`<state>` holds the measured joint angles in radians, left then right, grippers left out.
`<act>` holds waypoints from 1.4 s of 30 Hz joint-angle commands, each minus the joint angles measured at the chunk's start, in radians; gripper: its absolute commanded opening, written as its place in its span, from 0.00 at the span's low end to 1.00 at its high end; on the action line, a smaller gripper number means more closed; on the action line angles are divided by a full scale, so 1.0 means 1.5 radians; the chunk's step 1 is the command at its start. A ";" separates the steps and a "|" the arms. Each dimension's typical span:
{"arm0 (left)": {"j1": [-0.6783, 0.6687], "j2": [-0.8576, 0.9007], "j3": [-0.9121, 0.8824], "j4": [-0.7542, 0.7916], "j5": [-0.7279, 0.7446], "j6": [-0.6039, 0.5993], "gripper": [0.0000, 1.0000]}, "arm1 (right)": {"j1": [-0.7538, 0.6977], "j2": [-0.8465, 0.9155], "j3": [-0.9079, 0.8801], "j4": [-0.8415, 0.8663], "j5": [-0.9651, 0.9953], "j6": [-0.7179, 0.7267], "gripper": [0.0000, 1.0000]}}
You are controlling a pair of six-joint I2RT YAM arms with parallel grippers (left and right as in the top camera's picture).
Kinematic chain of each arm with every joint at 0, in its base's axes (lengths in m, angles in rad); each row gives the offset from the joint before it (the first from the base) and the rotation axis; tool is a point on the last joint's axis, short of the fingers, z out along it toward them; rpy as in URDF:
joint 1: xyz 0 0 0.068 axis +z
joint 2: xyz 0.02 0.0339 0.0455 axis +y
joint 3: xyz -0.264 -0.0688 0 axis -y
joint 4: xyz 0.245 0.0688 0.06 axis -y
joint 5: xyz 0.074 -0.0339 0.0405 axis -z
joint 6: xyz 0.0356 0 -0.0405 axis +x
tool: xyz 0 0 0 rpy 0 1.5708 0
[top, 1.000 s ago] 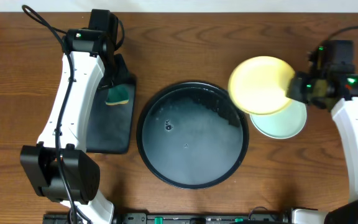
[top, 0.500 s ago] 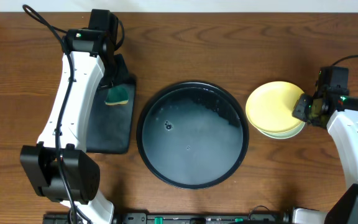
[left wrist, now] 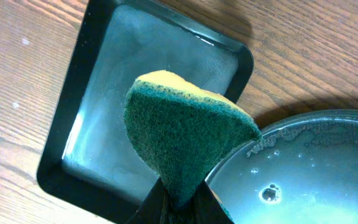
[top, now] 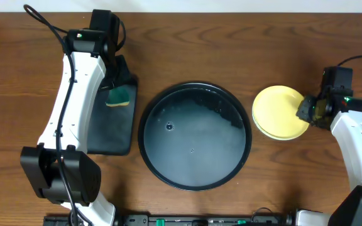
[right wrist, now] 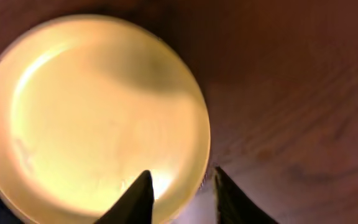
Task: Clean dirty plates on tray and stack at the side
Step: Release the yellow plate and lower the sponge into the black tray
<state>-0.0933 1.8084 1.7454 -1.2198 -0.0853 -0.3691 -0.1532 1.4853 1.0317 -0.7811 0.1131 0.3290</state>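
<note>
Table (top: 294, 182) | yellow plate (top: 280, 112) stacked (beside tray (top: 193, 160)) | sponge (left wrist: 179, 134) in left end effector (left wrist: 180, 208)

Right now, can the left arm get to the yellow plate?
Probably not easily. The yellow plate sits far right, past the round tray, beside the right arm. The left arm is over the rectangular tray, its jaws shut on the sponge.

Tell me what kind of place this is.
Probably a robot test bench staged for dishwashing, not a real kitchen. Two robot arms work at a wooden table that holds a wet round black tray, a sponge and a yellow plate off to the side.
</note>
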 commanded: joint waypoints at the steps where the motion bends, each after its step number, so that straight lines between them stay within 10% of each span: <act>1: 0.002 -0.006 0.004 -0.003 -0.009 0.024 0.08 | 0.011 -0.013 0.051 -0.029 0.005 0.004 0.33; 23: 0.078 -0.002 -0.275 0.231 -0.043 0.200 0.09 | 0.126 -0.013 0.150 -0.028 -0.104 -0.046 0.51; 28: 0.078 -0.001 -0.298 0.244 -0.018 0.191 0.45 | 0.126 -0.013 0.150 -0.028 -0.104 -0.046 0.51; 40: 0.077 -0.097 -0.199 0.150 -0.018 0.185 0.47 | 0.131 -0.015 0.171 -0.036 -0.112 -0.046 0.50; 42: 0.077 -0.143 -0.183 0.140 -0.011 0.186 0.71 | 0.135 -0.019 0.195 -0.041 -0.116 -0.051 0.55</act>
<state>0.0223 1.7226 1.3922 -0.9958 -0.1104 -0.0868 0.0261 1.4830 1.2575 -0.8417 -0.0437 0.2741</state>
